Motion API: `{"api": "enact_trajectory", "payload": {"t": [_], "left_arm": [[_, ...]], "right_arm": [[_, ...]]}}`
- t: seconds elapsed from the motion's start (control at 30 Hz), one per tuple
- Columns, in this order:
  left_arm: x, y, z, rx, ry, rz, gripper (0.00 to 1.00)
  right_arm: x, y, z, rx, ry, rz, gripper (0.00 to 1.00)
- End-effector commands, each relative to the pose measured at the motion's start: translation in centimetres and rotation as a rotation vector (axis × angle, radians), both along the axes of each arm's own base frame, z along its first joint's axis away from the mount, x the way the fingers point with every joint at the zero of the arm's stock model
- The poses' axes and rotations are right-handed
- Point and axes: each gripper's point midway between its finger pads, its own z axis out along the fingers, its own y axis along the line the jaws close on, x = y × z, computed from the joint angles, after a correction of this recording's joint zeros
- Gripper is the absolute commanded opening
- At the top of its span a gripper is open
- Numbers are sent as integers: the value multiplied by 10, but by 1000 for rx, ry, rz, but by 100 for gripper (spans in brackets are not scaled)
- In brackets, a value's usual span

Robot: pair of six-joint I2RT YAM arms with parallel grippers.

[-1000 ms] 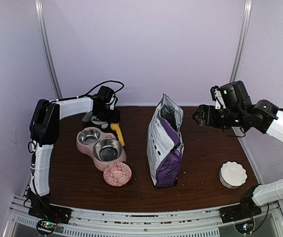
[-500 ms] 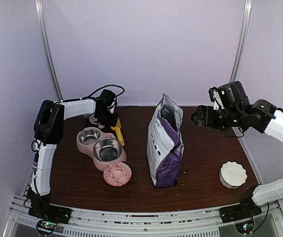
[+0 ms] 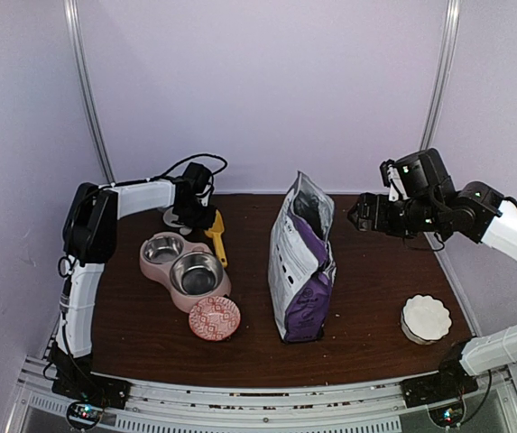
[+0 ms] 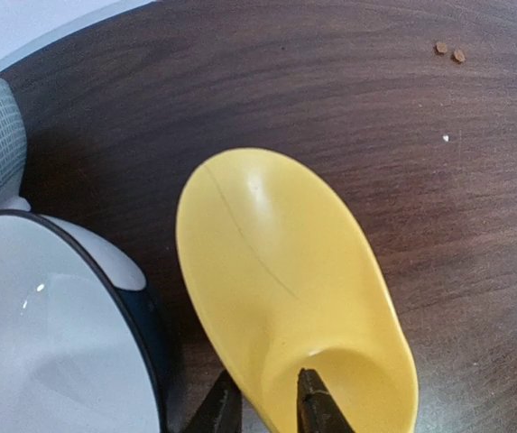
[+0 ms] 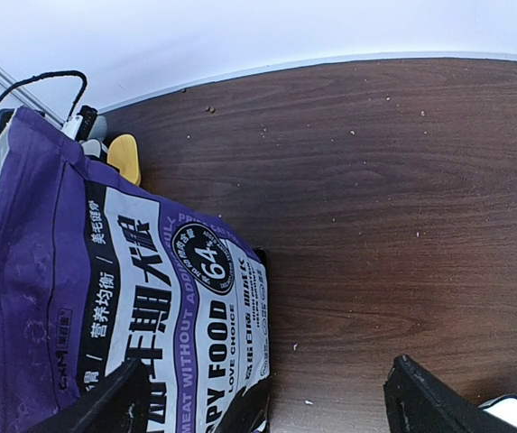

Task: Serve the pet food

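Dark wood-grain table [image 3: 366, 298], lilac walls. Left gripper [image 4: 269, 410] pinching smooth yellow plastic scoop [image 4: 285, 289] by its rim, near far-left corner. Right gripper [image 5: 267, 379] spread wide beside glossy purple bag [image 3: 301, 271] mid-table, pet food likely inside. Grip firmly; lift level, clear of pink feeder [image 3: 154, 268].

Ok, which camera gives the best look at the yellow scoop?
The left wrist view: the yellow scoop fills the frame, with the left gripper astride its rim. The top external view shows it small beside the pink feeder; the right wrist view shows only its tip behind the purple bag.
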Motion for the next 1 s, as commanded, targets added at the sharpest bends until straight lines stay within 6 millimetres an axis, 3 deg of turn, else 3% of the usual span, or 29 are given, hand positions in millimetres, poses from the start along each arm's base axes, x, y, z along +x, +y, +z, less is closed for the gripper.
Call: {"api": "enact_trajectory", "payload": {"t": [0.0, 0.37, 0.73, 0.83, 0.97], "left_arm": [[12, -1, 4, -47, -15, 33, 23], [14, -14, 19, -193, -28, 76, 0], [8, -23, 87, -353, -163, 61, 0], [6, -22, 89, -354, -159, 54, 0], [3, -19, 68, -313, -111, 61, 0]], "right_arm": [[2, -2, -3, 2, 1, -14, 91], [2, -7, -1, -7, -9, -29, 91], [-2, -15, 4, -16, -28, -45, 92], [-3, -17, 3, -14, -31, -49, 92], [-4, -17, 1, -13, -27, -49, 92]]}}
